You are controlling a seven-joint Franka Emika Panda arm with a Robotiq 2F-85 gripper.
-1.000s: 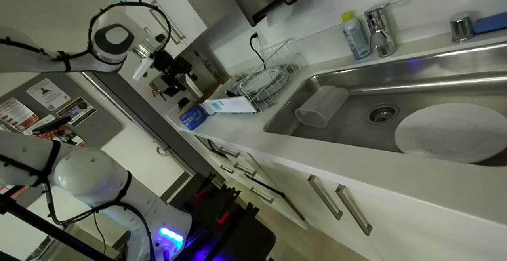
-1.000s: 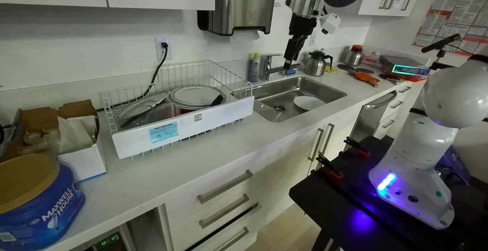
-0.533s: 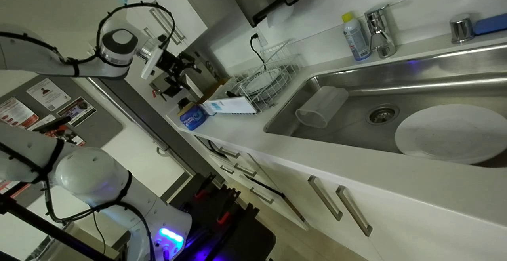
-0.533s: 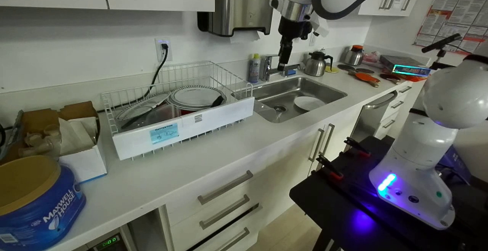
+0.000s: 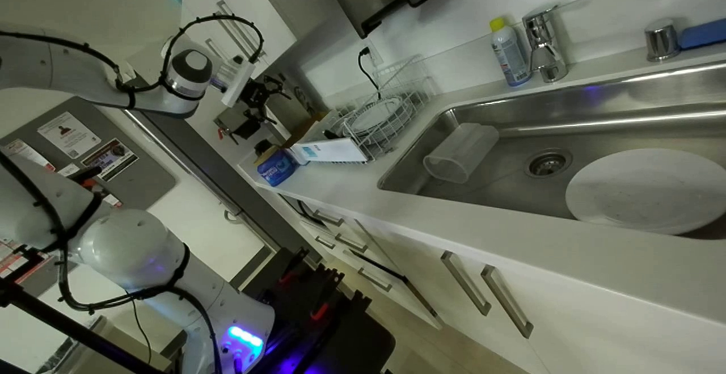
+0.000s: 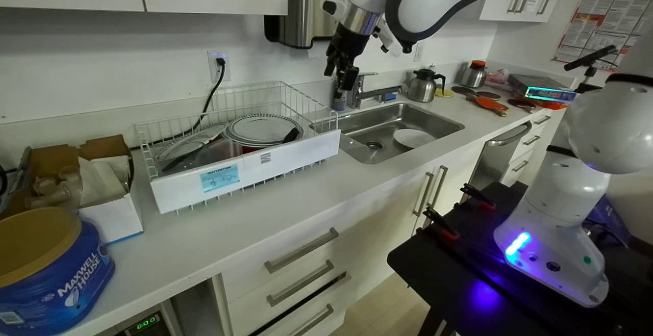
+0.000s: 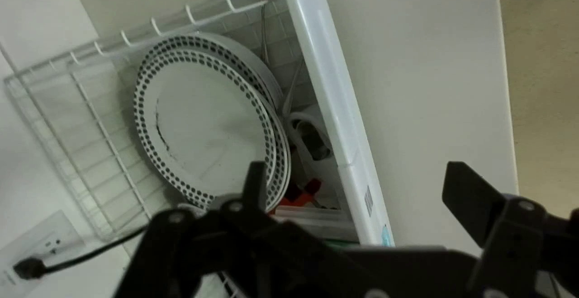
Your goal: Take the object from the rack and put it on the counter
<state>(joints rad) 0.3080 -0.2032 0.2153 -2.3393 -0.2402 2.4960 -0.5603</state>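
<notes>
The rack (image 6: 278,153) is a white wire basket with a white front panel on the white counter (image 6: 285,208); it also shows in an exterior view (image 5: 336,151) and the wrist view (image 7: 337,103). It holds stacked white plates with dotted rims (image 7: 203,121), a clear plastic container (image 7: 312,221), a white-handled tool (image 7: 312,142) and something red (image 7: 305,194). Which one is the task's object cannot be told. My gripper (image 7: 355,171) is open and empty above the rack, its fingers wide apart; it shows in both exterior views (image 5: 282,109) (image 6: 337,82).
The steel sink (image 6: 433,122) with a plate and clear container lies beside the rack. A faucet (image 5: 541,45), spray bottle (image 5: 509,53) and paper towel dispenser (image 6: 301,4) are at the wall. A cardboard box (image 6: 109,213) and blue coffee tub (image 6: 56,275) stand past the rack. A black cord (image 6: 211,88) runs behind.
My arm has swung from above the sink toward the rack, moving the gripper sideways, and the wrist has tilted and turned so both fingers show. Nothing in the rack has moved.
</notes>
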